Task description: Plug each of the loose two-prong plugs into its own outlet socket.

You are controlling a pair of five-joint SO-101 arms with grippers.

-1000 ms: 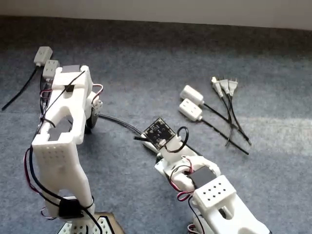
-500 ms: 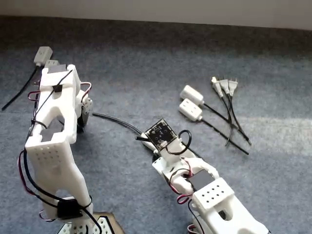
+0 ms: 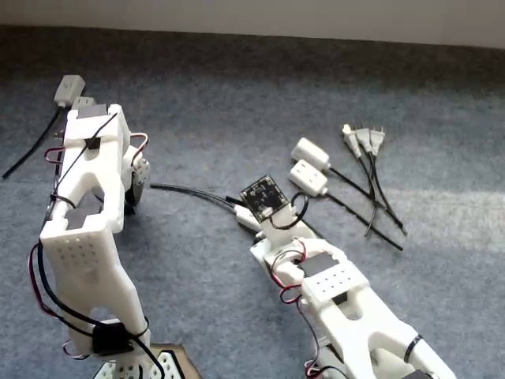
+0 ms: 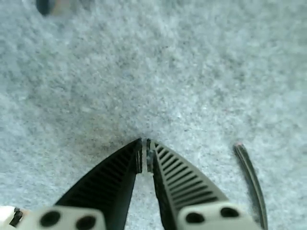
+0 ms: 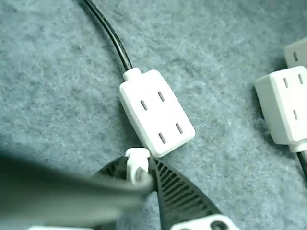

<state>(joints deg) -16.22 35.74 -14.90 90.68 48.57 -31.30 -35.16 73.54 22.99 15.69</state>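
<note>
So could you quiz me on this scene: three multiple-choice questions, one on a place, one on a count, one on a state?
1. Where is the white plug that the right gripper holds?
A) right at the end of a white outlet block
B) under the left arm
C) on a pile of plugs

2. How many slots show on that block's face?
A) two
B) four
C) six

3. How is the left gripper?
A) wide open
B) shut on a cord
C) shut, holding nothing

1 A: the plug sits at the block's end opposite its black cord.
2 B: two pairs of slots.
3 C: its tips meet over bare grey carpet.
</note>
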